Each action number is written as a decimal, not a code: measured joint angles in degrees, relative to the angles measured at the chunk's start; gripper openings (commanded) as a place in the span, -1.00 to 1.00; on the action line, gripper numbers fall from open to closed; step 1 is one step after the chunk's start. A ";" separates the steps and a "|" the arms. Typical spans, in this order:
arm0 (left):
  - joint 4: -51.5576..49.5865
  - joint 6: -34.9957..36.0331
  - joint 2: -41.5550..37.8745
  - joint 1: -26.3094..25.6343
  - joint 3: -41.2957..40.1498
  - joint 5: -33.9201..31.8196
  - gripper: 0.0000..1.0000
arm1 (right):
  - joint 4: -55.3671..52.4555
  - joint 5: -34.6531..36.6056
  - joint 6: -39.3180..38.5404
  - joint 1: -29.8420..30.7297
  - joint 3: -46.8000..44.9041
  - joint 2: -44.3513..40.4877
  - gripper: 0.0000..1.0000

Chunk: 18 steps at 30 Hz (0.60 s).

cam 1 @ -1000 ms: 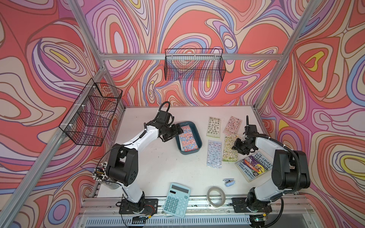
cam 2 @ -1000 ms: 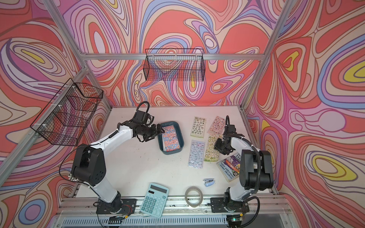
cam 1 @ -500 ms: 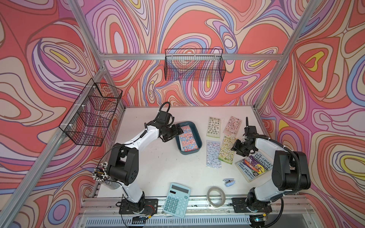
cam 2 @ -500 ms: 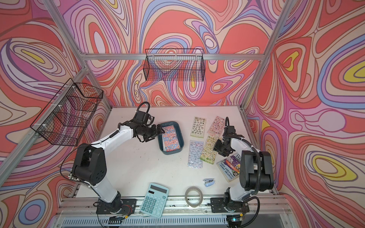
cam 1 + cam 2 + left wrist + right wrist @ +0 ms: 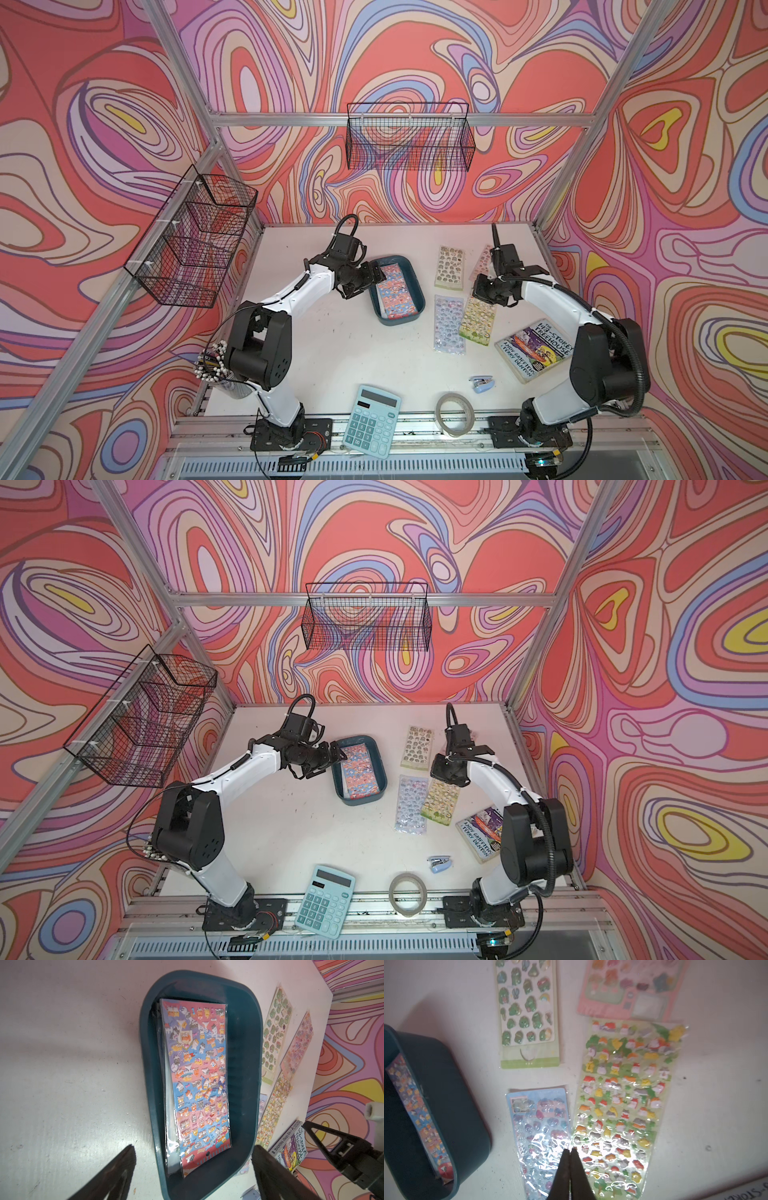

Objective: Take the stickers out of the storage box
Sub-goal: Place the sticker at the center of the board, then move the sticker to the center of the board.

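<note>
Hovering at one end of the one box, the left gripper is holding its jaws spread wide; one stack of stickers is lying inside, ahead of them. The right gripper is pressing its jaws together, empty, over the neighbouring edges of two of four sheets lying on the table, with a sheet showing outside either jaw.

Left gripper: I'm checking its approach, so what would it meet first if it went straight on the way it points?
Probably the near end of the top sticker sheet in the storage box; the open left gripper straddles that end, though depth is unclear.
</note>
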 measured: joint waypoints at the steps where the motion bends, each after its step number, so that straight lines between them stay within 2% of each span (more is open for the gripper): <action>1: 0.00 0.00 0.00 0.00 0.00 -0.02 0.82 | 0.02 0.55 0.07 1.31 0.00 0.81 -1.00; 9: 0.00 -0.02 0.31 0.00 0.00 -0.02 0.82 | 2.25 1.97 1.22 11.19 0.04 8.22 -1.00; 18: 0.00 0.00 0.31 0.00 0.00 -0.04 0.82 | 6.49 0.48 3.58 12.68 -0.09 12.81 -1.00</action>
